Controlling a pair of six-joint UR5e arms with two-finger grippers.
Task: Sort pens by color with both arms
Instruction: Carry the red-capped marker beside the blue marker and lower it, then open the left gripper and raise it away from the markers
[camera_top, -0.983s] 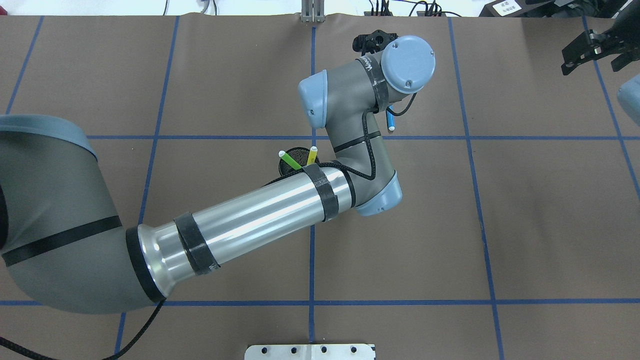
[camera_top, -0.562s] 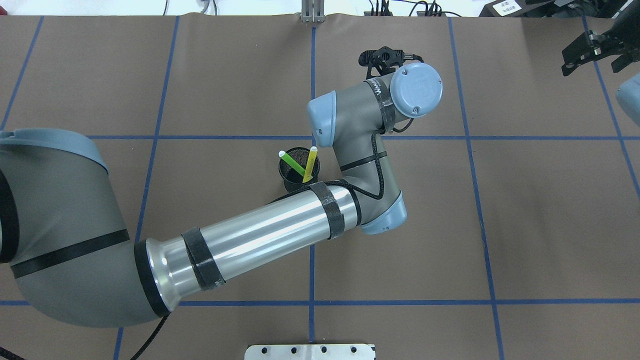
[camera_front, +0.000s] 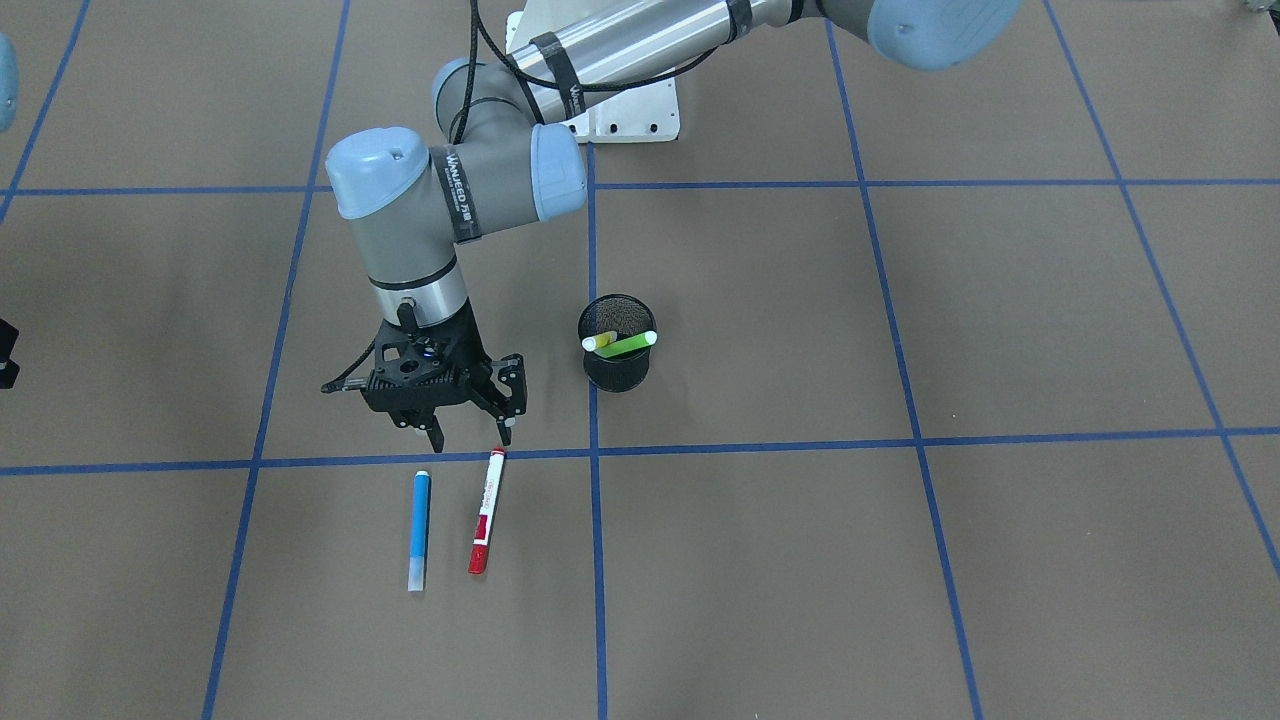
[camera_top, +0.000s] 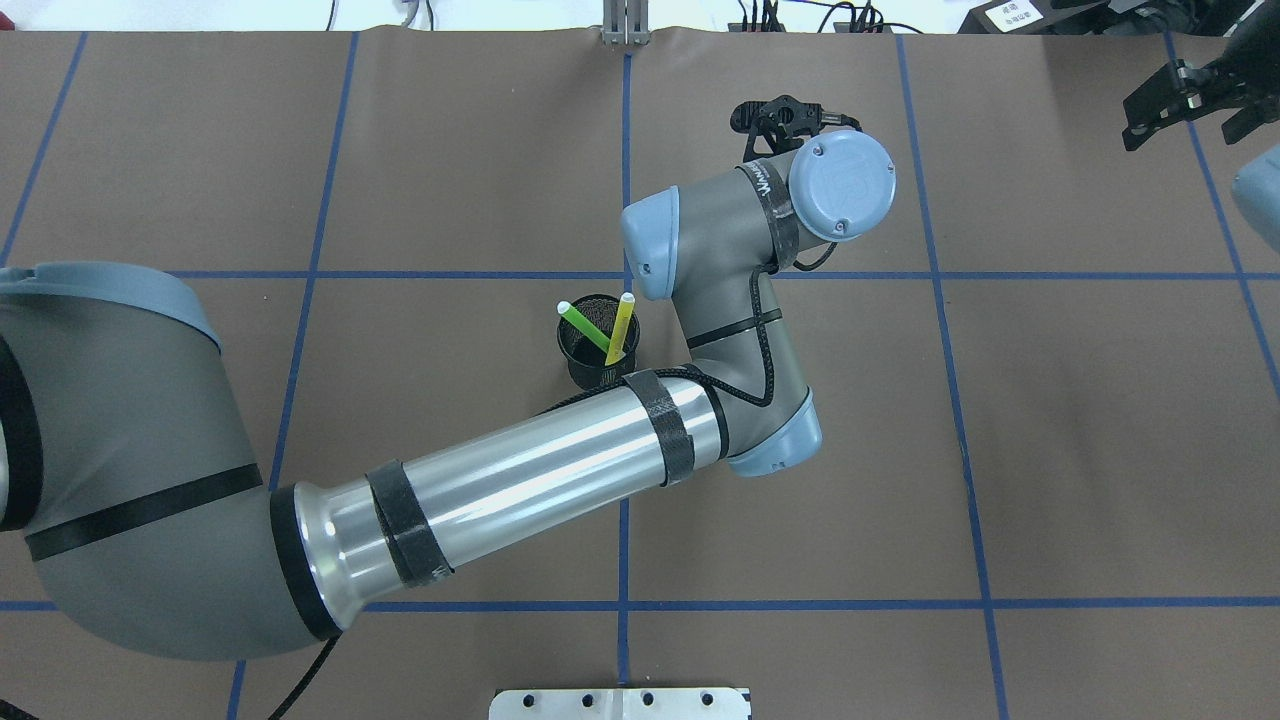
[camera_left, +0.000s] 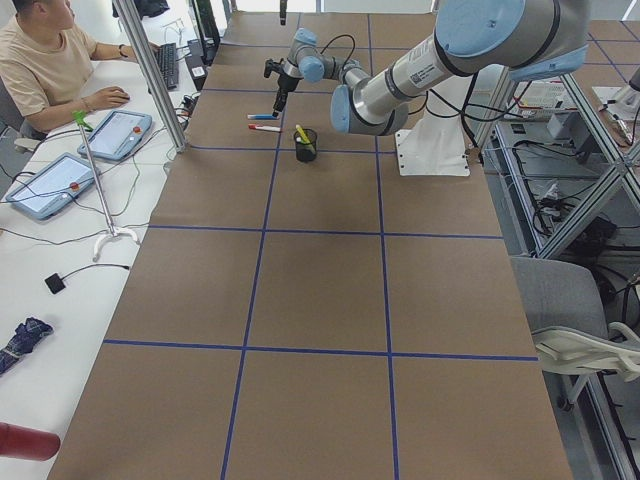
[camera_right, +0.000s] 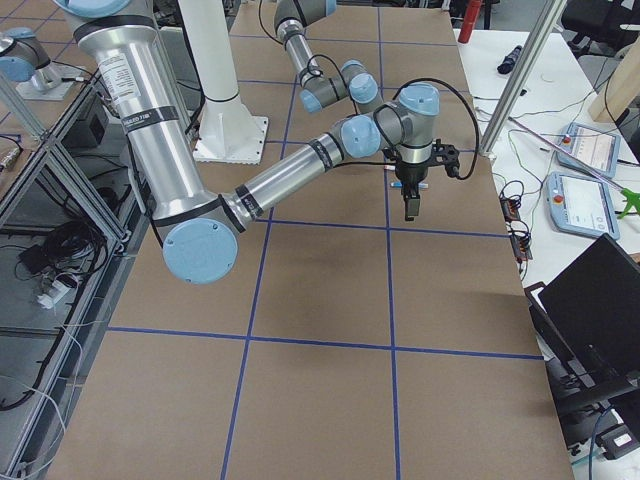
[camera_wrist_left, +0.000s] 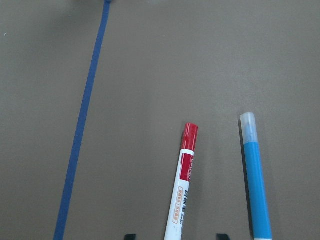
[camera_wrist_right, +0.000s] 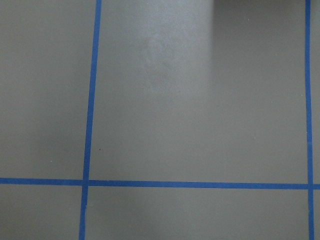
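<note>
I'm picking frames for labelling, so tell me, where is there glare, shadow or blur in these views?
Overhead view: bright glare streaks on the left arm's silver forearm. Left wrist view: sharp; the red marker and blue highlighter cast faint soft shadows. Right wrist view: a pale sheen on the mat, darker shade at the top right. Front-facing view: even light, no blur.

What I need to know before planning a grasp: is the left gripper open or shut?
Open. The left gripper has its fingers spread with nothing between them; the blue pen lies loose on the table.
</note>
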